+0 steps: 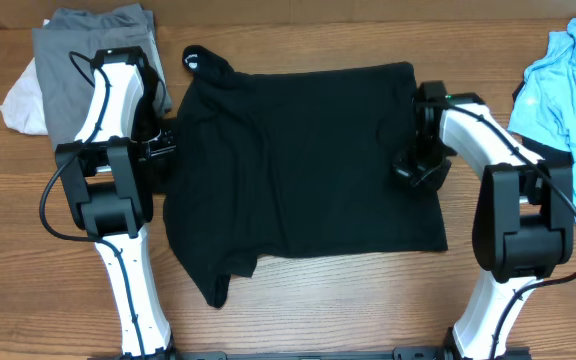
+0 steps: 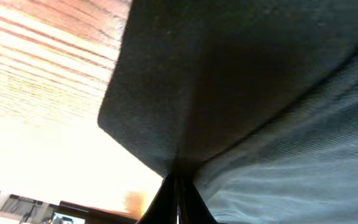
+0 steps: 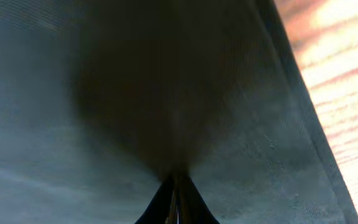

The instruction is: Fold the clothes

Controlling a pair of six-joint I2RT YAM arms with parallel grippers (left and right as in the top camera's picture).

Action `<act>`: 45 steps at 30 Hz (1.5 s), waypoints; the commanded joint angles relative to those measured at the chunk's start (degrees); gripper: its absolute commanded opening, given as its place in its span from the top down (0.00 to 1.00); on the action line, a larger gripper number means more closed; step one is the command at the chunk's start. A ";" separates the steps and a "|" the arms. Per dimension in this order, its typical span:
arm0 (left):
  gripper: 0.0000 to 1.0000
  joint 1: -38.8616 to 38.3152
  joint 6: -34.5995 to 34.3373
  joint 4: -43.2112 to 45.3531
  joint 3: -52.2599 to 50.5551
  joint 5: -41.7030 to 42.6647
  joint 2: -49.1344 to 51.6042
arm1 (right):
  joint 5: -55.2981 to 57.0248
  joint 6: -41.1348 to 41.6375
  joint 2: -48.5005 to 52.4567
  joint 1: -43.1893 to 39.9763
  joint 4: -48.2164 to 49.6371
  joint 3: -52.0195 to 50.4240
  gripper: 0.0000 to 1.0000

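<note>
Overhead, the black shirt [image 1: 308,160] lies spread in the middle of the wooden table [image 1: 298,310], with one sleeve toward the near edge and small white marks at its far left corner. The left gripper [image 1: 165,148] sits at the shirt's left edge and the right gripper [image 1: 411,165] at its right edge. Both wrist views show the fingers clenched on a pinch of black cloth, though how deep the bite goes is hard to see. A grey garment [image 1: 83,55] and a white garment [image 1: 23,100] lie far left, and a light blue garment [image 1: 568,90] lies far right.
</note>
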 commanded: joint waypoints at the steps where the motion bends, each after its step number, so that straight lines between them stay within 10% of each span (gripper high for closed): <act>1: 0.96 -0.11 -1.70 0.13 -1.70 -1.42 -1.62 | -0.07 1.79 -1.20 -0.26 0.26 -1.79 0.96; 21: 0.96 -0.28 -6.49 5.09 -21.24 -4.59 -3.02 | 2.62 10.75 -1.86 -7.45 -3.17 -11.37 0.96; 45: 0.96 -1.25 -7.48 10.36 -39.19 3.54 -34.07 | 9.92 19.23 -21.46 -9.18 -5.20 -22.40 0.96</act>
